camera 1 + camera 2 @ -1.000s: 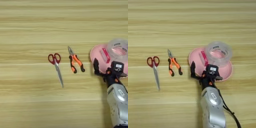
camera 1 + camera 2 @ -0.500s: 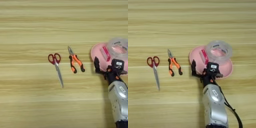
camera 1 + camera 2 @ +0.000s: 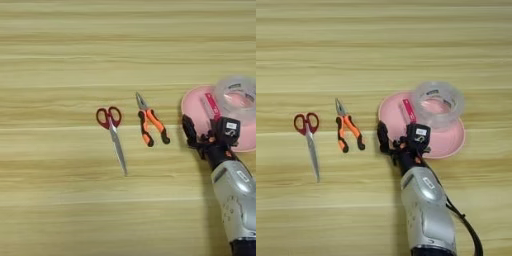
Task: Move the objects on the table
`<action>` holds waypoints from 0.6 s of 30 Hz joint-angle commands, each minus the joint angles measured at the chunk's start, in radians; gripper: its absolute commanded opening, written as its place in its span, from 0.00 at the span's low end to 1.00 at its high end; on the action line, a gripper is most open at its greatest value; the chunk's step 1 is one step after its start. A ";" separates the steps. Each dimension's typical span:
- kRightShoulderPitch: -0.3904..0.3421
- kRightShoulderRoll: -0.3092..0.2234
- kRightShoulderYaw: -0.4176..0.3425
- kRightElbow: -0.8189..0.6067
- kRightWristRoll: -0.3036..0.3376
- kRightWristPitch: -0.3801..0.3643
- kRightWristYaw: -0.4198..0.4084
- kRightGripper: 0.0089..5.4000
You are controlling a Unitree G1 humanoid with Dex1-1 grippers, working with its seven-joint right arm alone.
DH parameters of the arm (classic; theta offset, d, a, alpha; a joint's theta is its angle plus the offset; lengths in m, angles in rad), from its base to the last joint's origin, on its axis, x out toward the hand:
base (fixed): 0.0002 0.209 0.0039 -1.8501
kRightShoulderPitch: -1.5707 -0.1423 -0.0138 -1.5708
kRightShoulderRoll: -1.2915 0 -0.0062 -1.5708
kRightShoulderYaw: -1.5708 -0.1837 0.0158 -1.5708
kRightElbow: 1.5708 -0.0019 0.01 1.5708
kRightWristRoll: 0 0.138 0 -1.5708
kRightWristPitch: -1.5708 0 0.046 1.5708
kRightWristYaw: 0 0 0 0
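**Gripper moving at the plate rim, plate looks like the next pickup**

Left eye view: we've got the right gripper moving at the near-left rim of the pink plate, which runs off the right edge here. One black finger sticks out toward the pliers; we can't tell if the fingers are spread or closed, and nothing visibly sits between them. Red scissors lie just left of the pliers on the table.

Right eye view: the whole plate shows. The clear tape roll sits in it, and so does the pink-and-white box, tucked by the roll's left side. Pliers and scissors are both outside, on bare wood. Our guess: we're mid-pickup, and next calls for a grip on the plate's rim.
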 commanded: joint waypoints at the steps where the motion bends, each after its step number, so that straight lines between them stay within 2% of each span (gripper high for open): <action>1: -0.060 -0.015 -0.018 -0.015 0.035 0.032 0.002 0.68; 6: -0.062 -0.026 -0.023 -0.017 0.020 0.023 -0.005 0.66; 11: -0.066 -0.028 -0.020 -0.015 0.051 0.092 0.008 0.66; 13: -0.060 -0.032 -0.009 -0.029 0.072 0.147 0.021 0.66; 18: -0.064 -0.025 -0.027 -0.037 0.222 0.378 0.053 0.66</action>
